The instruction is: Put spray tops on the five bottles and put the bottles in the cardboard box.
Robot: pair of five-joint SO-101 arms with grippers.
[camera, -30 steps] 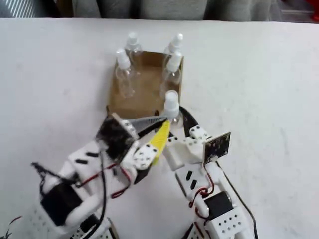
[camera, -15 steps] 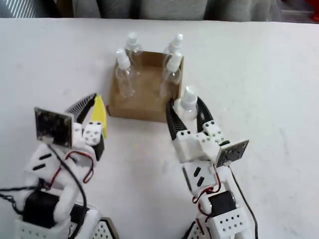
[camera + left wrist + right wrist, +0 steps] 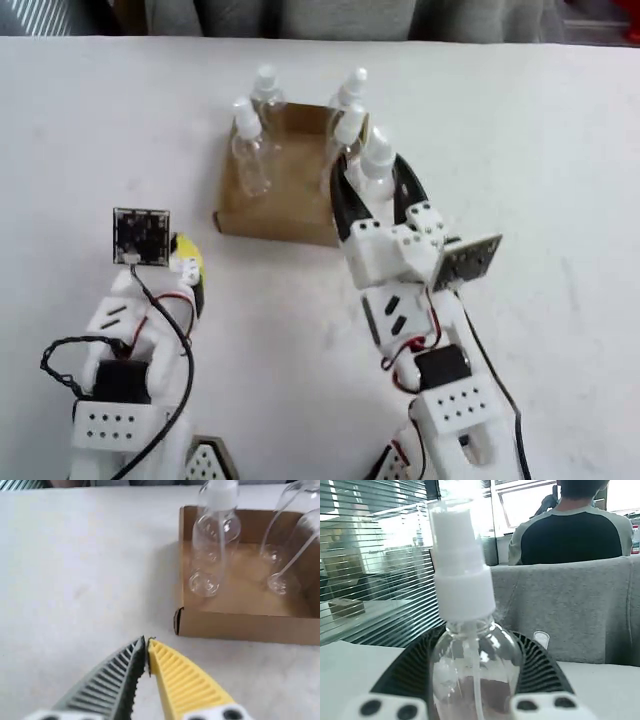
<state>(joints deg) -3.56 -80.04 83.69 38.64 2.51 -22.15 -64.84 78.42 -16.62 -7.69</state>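
A clear bottle (image 3: 378,152) with a white spray top stands upright between the black fingers of my right gripper (image 3: 370,185), which is shut on it just at the right edge of the cardboard box (image 3: 280,205). In the right wrist view the same bottle (image 3: 470,650) rises between the fingers. Several capped bottles (image 3: 247,140) stand inside the box. My left gripper (image 3: 186,262) is shut and holds nothing, low over the table left of the box. In the left wrist view its fingertips (image 3: 146,652) meet short of the box wall (image 3: 240,627), with bottles (image 3: 214,535) beyond.
White table (image 3: 520,130) stretches bare to the right and left of the box. A grey partition (image 3: 580,610) stands past the far edge, with window blinds behind it.
My left arm has let go near the bottle, swung away left and folded back, shut. My right gripper has carried the bottle from the box's near corner up to its right edge.
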